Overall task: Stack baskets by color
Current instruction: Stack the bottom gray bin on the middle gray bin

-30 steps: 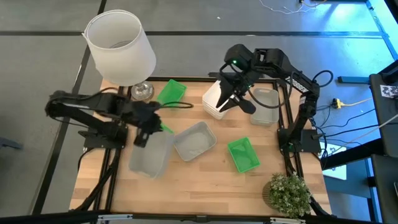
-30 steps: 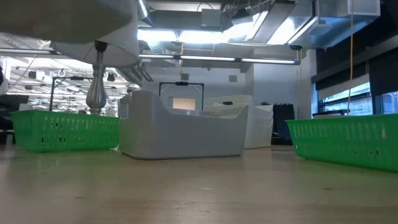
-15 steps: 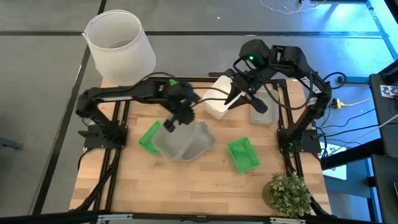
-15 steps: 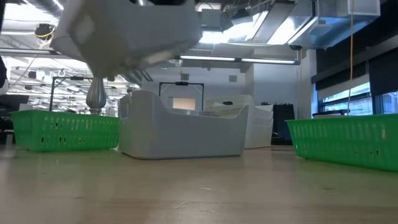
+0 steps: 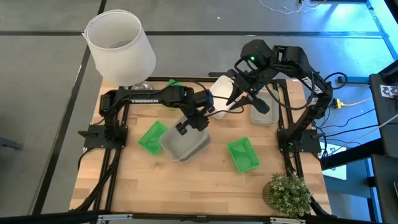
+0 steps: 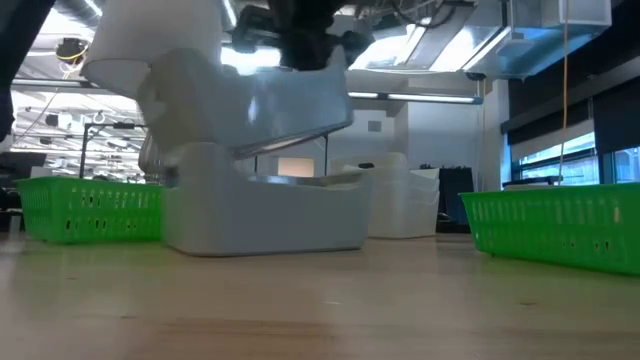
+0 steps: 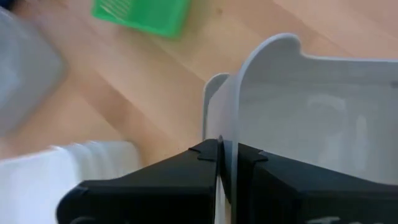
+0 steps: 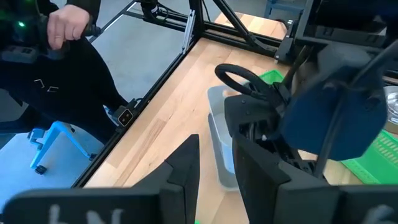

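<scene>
Swung right from the table's left side since a second ago: left gripper [image 5: 186, 127] now mid-table, pinching the rim of a grey basket [image 6: 250, 95] and holding it tilted just above a second grey basket [image 5: 185, 144]. Green basket [image 5: 152, 135] just left of that pair, another green one [image 5: 243, 154] off to the right. White baskets [image 5: 221, 93] at the far side. Right gripper [image 5: 239, 99] up over those, fingers spread, holding nothing. Third grey basket [image 5: 264, 112] far right.
</scene>
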You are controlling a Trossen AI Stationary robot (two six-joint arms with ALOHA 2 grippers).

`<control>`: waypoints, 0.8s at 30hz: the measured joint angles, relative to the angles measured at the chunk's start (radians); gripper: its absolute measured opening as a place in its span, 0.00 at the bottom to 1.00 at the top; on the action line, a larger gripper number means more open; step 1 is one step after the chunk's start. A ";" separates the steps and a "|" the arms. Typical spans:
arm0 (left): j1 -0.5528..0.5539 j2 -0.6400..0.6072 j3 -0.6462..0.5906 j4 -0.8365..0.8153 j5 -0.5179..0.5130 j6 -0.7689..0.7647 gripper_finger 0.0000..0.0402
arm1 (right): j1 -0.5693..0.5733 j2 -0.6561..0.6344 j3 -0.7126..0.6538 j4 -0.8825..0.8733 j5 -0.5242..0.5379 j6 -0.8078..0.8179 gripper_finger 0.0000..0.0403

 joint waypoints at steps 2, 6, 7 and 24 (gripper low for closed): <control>0.000 0.001 0.000 -0.044 0.021 -0.018 0.00 | 0.000 0.000 0.000 0.000 0.000 0.000 0.24; -0.001 0.001 0.000 -0.066 0.071 -0.059 0.00 | 0.000 0.000 0.000 0.000 0.000 0.000 0.24; -0.001 0.001 0.000 -0.067 0.074 -0.075 0.00 | 0.000 0.000 0.000 0.000 0.000 0.000 0.24; -0.010 0.001 -0.081 -0.059 -0.036 -0.176 0.00 | 0.000 0.000 -0.001 0.000 0.002 -0.001 0.24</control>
